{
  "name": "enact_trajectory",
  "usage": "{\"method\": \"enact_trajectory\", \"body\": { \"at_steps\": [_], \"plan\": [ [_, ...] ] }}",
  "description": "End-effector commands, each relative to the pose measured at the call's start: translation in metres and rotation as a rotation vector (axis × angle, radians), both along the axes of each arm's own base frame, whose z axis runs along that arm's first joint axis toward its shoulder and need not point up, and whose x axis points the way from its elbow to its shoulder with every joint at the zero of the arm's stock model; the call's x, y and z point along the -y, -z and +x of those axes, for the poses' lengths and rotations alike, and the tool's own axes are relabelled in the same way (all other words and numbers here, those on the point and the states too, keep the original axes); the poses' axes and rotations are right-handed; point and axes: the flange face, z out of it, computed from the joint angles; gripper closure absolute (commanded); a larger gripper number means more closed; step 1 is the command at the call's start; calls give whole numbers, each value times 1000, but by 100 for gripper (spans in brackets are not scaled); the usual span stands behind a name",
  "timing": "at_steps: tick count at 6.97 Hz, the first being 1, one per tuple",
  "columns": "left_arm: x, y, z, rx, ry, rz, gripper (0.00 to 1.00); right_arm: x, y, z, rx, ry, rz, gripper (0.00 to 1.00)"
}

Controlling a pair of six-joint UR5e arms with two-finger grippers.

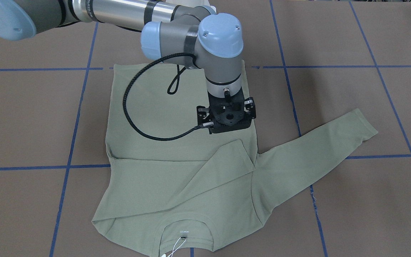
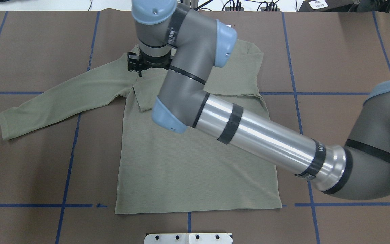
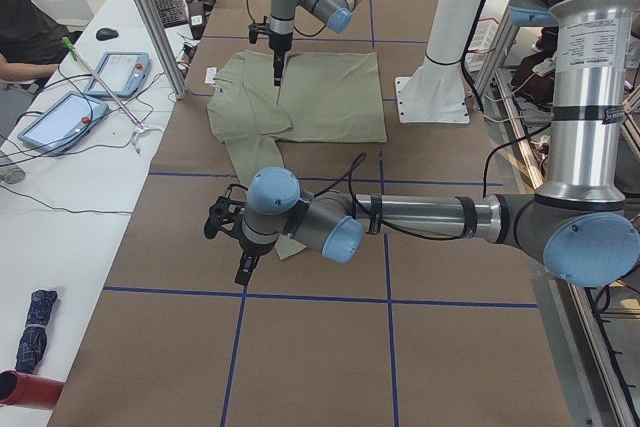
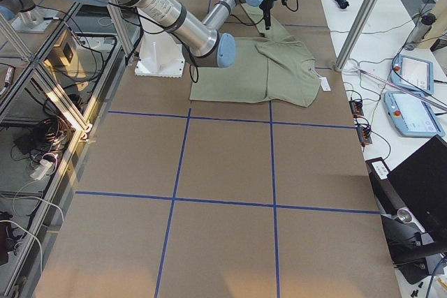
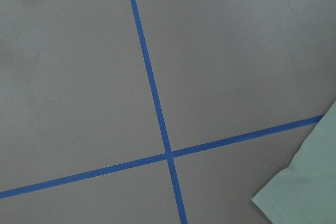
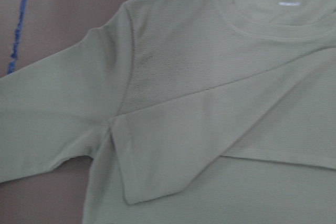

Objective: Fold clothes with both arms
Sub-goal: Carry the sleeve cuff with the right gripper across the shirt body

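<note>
Olive-green shirt (image 1: 177, 107) is spread flat for folding; right fingers (image 3: 278, 72) are held over its folded sleeve (image 1: 205, 167), left fingers (image 3: 245, 269) near the free cuff (image 1: 364, 123); opening cannot be told.

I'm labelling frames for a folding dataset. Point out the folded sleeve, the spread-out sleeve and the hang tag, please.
folded sleeve (image 1: 194, 178), exterior front-facing view, mid-sleeve at its bend across the chest.
spread-out sleeve (image 1: 316, 153), exterior front-facing view, middle of the sleeve.
hang tag (image 4: 325, 84), exterior right view, the white card.
</note>
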Motion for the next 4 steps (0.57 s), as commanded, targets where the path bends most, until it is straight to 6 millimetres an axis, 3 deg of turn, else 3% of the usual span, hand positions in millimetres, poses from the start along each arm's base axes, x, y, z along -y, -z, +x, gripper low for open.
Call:
{"method": "enact_trajectory", "body": {
  "at_steps": [1, 3, 4],
  "plan": [
    [-28, -21, 30, -79, 93, -69, 0, 7, -85, 88, -12, -9, -61, 0],
    [-54, -33, 82, -114, 185, -137, 0, 30, -134, 144, -5, -1, -116, 0],
    [-60, -29, 117, -168, 238, -194, 0, 24, -172, 177, -10, 17, -114, 0]
  ]
}}
